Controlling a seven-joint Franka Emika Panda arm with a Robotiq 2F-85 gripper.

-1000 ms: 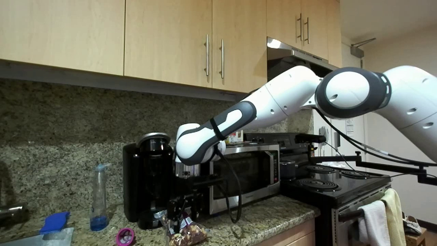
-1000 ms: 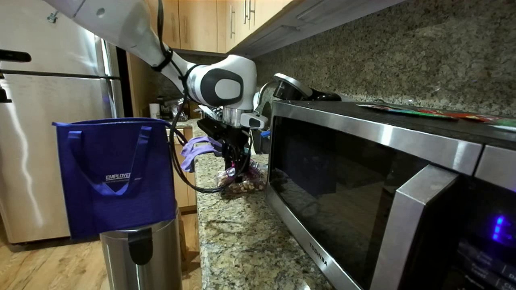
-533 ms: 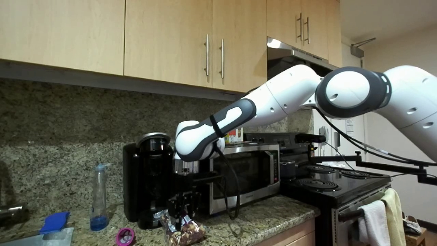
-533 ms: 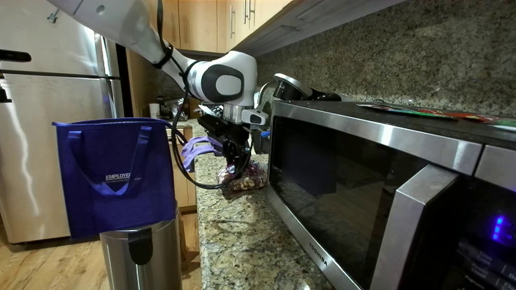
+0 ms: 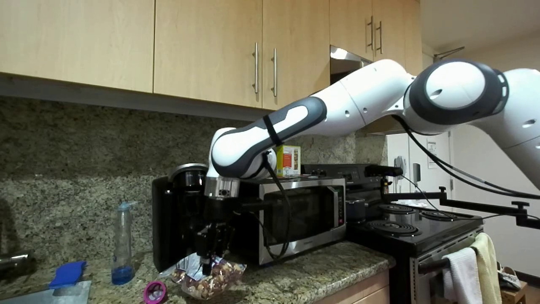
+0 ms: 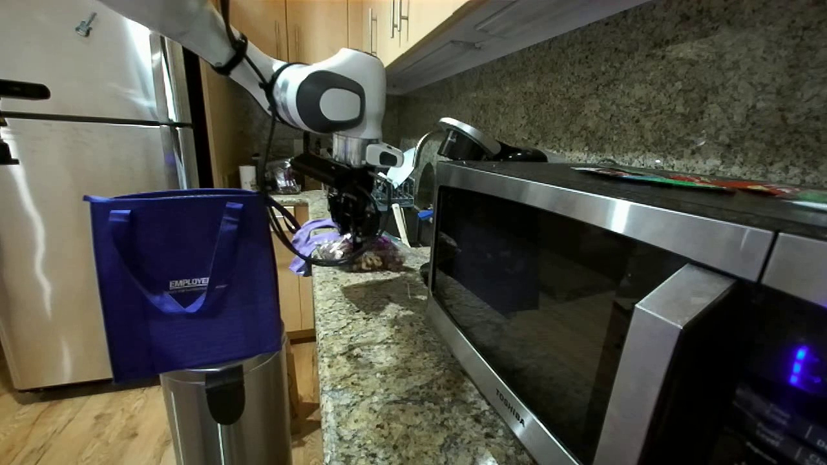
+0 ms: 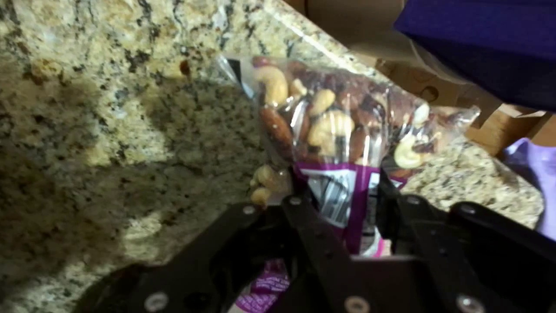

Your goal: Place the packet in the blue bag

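Note:
The packet is a clear bag of mixed nuts with a purple and white label. It shows in both exterior views (image 5: 211, 278) (image 6: 378, 256) and in the wrist view (image 7: 330, 126). My gripper (image 7: 343, 187) is shut on the packet, with the fingers on both sides of its labelled part. The packet is held a little above the granite counter, with its shadow below. The blue bag (image 6: 187, 271) stands upright on a steel bin beside the counter, with its handle hanging down its front. A blue part of it (image 7: 486, 48) shows at the wrist view's top right. Its inside is hidden.
A microwave (image 6: 549, 310) stands on the counter (image 6: 400, 374). A black coffee maker (image 5: 181, 223), a clear bottle (image 5: 122, 245) and a pink ring-shaped item (image 5: 155, 292) are near the packet. A purple cloth (image 6: 313, 239) hangs at the counter's edge. The steel bin (image 6: 252, 400) supports the bag.
My gripper has risen with the packet, lifting it off the counter. Both have also moved away from the microwave, towards the sink end. The blue bag has not moved.

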